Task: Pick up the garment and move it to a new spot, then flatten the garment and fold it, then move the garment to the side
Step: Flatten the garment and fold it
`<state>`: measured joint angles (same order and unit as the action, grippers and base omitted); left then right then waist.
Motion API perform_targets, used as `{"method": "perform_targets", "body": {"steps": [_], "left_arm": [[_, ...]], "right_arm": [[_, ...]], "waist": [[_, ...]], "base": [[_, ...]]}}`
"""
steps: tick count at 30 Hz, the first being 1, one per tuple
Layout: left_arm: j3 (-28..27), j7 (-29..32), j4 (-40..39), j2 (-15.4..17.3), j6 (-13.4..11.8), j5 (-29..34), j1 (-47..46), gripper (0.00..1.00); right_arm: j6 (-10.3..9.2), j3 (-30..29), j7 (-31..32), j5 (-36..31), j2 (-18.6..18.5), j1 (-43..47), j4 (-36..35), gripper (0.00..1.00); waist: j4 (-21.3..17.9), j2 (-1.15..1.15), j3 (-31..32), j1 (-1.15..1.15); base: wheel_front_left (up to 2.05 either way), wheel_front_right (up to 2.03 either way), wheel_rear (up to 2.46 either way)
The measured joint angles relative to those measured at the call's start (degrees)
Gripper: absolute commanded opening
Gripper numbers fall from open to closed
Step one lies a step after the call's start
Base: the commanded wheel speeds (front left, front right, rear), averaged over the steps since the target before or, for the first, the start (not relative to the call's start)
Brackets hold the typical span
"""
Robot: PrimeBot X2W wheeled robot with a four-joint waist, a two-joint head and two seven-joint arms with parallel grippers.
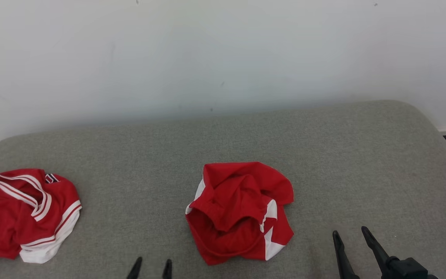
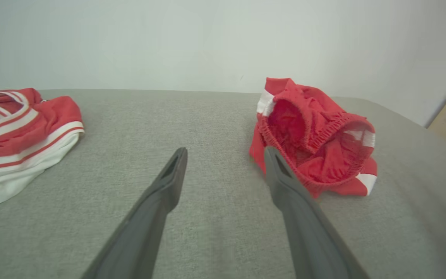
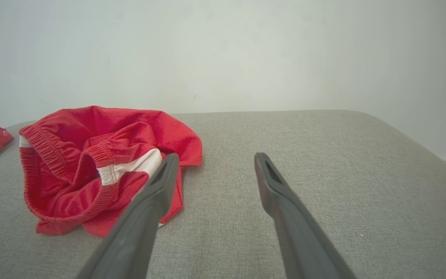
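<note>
The garment, red with white side panels and an elastic waistband, lies crumpled in a heap at the middle of the grey padded surface. My left gripper stands open at the bottom edge, just left of and nearer than the heap. In the left wrist view the garment lies by the right finger of that gripper, apart from it. My right gripper is open to the right of the heap, with nothing between its fingers. The right wrist view has the garment left of this gripper.
A second red garment with white stripes lies bunched at the left edge of the surface, and is also in view as the striped cloth at the left wrist view's left. A white wall stands behind. The surface's right corner is rounded.
</note>
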<state>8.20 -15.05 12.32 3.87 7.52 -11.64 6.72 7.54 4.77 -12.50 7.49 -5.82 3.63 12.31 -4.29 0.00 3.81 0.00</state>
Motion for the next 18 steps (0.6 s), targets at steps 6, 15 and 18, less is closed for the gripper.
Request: {"method": "perform_targets", "body": {"steps": [6, 15, 18], "left_arm": [[11.89, 2.4, 4.87, 0.96, 0.0, -5.87, -7.17, 1.0], [17.71, 5.68, 11.94, 0.51, 0.0, -12.81, -14.43, 1.0], [17.88, 5.46, 14.04, 0.3, 0.0, -13.93, -15.95, 1.0]], "right_arm": [[0.0, 0.68, 0.4, 0.25, 0.08, -0.56, -0.16, 1.0], [0.0, 1.34, 0.03, 0.57, 0.21, -2.25, -0.05, 1.0], [0.0, 1.49, -0.12, 0.73, 0.25, -2.67, 0.22, 1.0]], "waist": [[-3.08, 0.0, -0.83, 0.0], [-8.94, 0.0, -2.86, 0.0], [-11.29, 0.0, -3.69, 0.0]], "base": [[0.0, 0.0, 0.0], [0.0, 0.0, 0.0], [0.0, 0.0, 0.0]]}}
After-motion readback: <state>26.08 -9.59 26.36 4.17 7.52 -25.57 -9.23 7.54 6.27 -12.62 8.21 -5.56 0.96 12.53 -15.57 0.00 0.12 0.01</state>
